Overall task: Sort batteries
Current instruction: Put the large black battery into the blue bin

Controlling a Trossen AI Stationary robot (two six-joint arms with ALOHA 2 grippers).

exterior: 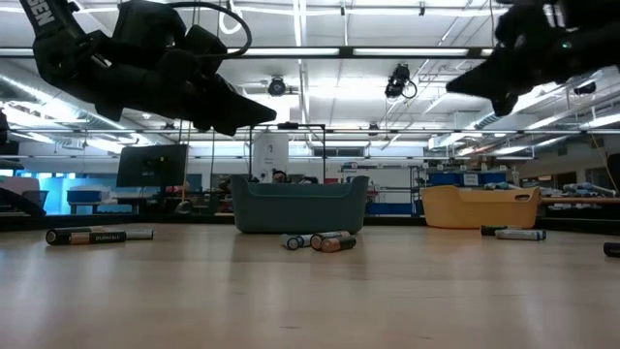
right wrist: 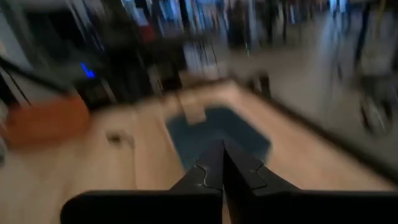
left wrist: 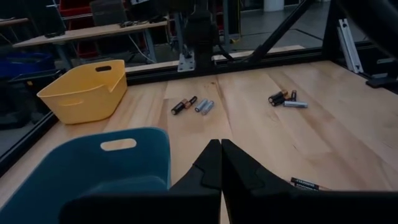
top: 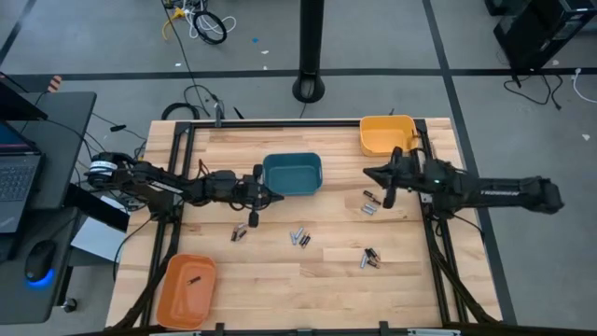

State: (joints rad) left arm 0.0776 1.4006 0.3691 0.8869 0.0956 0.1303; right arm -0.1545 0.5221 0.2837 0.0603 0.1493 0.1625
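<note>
Grey floor (top: 392,37), ceiling strip lights (exterior: 387,51).

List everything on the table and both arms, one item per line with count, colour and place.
Teal bin: one, far middle of the table.
Yellow bin: one, far right corner.
Orange bin: one, near left corner, one dark battery inside.
Loose batteries: four small clusters, dark and silvery, on the wood: left of centre, centre, near right, below the right gripper.
Table: one, light wood, black frame.
Left gripper: dark, shut, by the near left corner of the teal bin.
Right gripper: dark, shut, by the yellow bin.
</note>
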